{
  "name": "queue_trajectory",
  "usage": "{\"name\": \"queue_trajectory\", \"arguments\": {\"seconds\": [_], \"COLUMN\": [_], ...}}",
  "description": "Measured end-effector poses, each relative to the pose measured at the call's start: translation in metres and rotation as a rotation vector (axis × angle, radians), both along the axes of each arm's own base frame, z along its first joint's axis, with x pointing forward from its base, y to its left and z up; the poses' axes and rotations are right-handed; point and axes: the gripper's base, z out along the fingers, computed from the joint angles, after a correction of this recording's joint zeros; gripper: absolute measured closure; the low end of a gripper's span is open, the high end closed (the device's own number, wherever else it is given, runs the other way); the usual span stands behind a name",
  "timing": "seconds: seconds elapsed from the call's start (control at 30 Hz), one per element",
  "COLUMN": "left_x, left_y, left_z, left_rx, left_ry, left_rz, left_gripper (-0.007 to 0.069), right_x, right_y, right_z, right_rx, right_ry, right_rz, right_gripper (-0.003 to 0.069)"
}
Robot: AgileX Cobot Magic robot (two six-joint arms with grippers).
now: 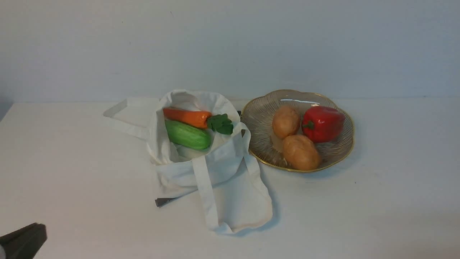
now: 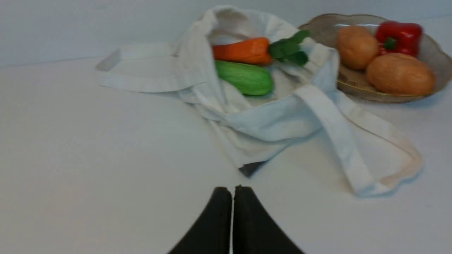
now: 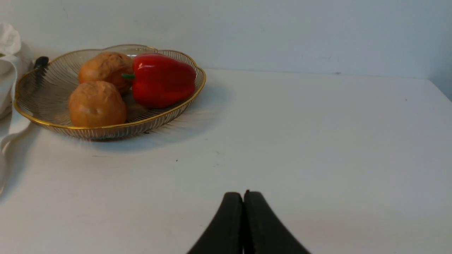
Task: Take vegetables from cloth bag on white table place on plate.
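Note:
The off-white cloth bag lies open on the white table, with an orange carrot and a green cucumber in its mouth. To its right the gold-rimmed plate holds an oblong potato, a rounder potato and a red bell pepper. My left gripper is shut and empty, high over the table to the front left of the bag. The right gripper is shut and empty too, well short of the plate; the front view does not show it.
The bag's two strap handles trail out, one to the far left and one toward the front. A small dark tag pokes from under the bag. A plain wall closes the far edge.

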Motion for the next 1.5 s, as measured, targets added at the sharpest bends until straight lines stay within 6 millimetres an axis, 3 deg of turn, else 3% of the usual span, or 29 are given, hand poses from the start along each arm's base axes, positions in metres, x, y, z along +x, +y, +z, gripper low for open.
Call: {"name": "queue_trajectory", "arguments": {"seconds": [0.17, 0.3, 0.57, 1.5], "left_x": [-0.007, -0.009, -0.008, -0.008], "left_y": [0.008, 0.010, 0.010, 0.010], "left_z": [-0.038, -0.054, -0.065, -0.065], "left_rx": [0.011, 0.008, 0.008, 0.008], "left_ry": [0.014, -0.014, -0.019, -0.028], "left_rz": [0.122, 0.153, 0.154, 0.154], "left_gripper": [0.0629, 0.0629, 0.0629, 0.0629], "right_x": [0.000, 0.000, 0.000, 0.000], "right_y": [0.000, 0.000, 0.000, 0.000], "right_z": [0.000, 0.000, 0.000, 0.000], "right_rx": [0.000, 0.000, 0.000, 0.000], "right_ry": [0.000, 0.000, 0.000, 0.000], "right_rz": [0.000, 0.000, 0.000, 0.000], "right_gripper": [0.0673, 0.0673, 0.0673, 0.0673]}}
